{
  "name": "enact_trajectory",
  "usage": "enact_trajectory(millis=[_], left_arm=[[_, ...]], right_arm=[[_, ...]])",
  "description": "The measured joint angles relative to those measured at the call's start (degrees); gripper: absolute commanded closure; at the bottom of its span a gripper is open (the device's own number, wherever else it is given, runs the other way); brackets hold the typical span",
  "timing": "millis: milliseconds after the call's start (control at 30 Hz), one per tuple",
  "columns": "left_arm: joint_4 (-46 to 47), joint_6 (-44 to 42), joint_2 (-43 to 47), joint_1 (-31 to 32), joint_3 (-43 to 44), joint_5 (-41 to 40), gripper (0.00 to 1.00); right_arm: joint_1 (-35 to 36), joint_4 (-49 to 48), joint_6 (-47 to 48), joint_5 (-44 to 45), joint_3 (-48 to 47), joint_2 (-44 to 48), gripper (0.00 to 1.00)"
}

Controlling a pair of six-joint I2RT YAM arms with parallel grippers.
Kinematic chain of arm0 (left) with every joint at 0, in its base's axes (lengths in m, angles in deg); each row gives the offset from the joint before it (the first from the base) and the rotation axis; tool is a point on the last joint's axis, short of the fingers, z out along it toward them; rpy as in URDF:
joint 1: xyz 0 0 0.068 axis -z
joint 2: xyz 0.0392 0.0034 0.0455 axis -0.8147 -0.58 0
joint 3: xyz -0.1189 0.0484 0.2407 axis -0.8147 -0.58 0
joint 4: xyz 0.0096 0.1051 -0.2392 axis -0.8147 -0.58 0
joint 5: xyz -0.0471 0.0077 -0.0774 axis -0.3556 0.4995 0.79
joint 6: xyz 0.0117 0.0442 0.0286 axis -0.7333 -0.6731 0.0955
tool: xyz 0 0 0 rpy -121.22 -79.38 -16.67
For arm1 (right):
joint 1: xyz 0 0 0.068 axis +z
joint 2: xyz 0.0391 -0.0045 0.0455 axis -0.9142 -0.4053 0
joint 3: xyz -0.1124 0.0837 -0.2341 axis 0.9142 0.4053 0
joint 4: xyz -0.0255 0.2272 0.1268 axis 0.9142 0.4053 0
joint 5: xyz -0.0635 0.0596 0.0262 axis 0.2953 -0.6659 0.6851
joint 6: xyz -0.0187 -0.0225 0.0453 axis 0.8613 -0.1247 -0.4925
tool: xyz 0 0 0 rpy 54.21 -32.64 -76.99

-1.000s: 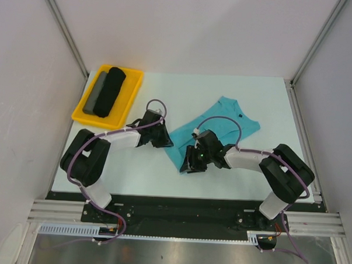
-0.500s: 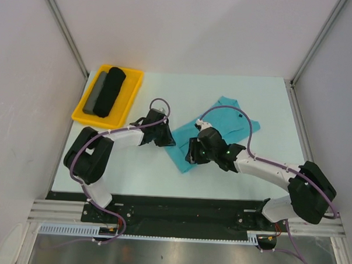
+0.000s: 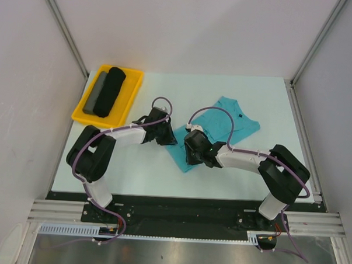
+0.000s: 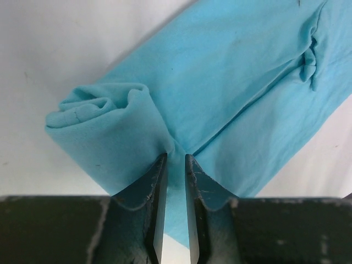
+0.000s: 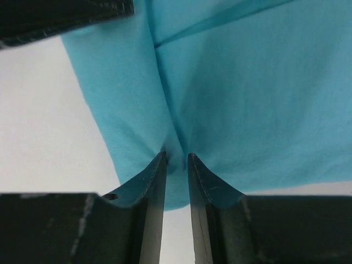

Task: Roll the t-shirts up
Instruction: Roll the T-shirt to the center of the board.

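The turquoise t-shirt [image 3: 232, 120] lies folded into a long strip on the table, its dark neck label [image 3: 241, 115] at the far right end. Its near-left end is turned over into a small roll [image 4: 104, 137]. My left gripper [image 3: 168, 137] is slightly open on the cloth at that rolled end [image 4: 176, 157]. My right gripper [image 3: 192, 158] is closing on the shirt's near edge [image 5: 176, 157]. Neither pinches a fold of cloth between its jaws. A black roll [image 3: 110, 89] and a grey roll [image 3: 96, 93] lie in the yellow tray [image 3: 135, 89].
The yellow tray stands at the table's far left corner. White walls with metal frame posts [image 3: 66, 31] enclose the table on three sides. The left gripper's body shows at the top left of the right wrist view [image 5: 55, 16].
Both grippers have moved closer together along the shirt's near-left end. The right arm has swung left and its elbow folded back; the cloth end has started to curl over.
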Motion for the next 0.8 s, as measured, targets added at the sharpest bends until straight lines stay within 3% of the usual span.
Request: enact_trajectory(millis=[100,233,333,567,800], left_arm=[[-0.17,0.0,0.0,0.07,0.35,0.04,0.73],[-0.79,-0.33,0.02,0.11,1.25,0.04,0.59],[-1.36,-0.39,0.63,-0.35,1.73,0.11,0.54],[-2.58,-0.35,9.75,-4.07,0.17,0.28,0.5],[0.09,0.74,15.87,-6.56,-8.76,0.52,0.47]], right_arm=[[0.81,0.79,-0.39,1.31,-0.02,-1.01,0.76],[1.6,1.31,-0.9,2.4,-0.39,-1.64,0.79],[1.62,1.66,-1.31,2.6,-0.7,-1.95,0.8],[1.6,1.81,-1.73,2.58,-0.85,-2.21,0.8],[1.55,1.77,-1.77,2.49,-0.87,-2.27,0.81]])
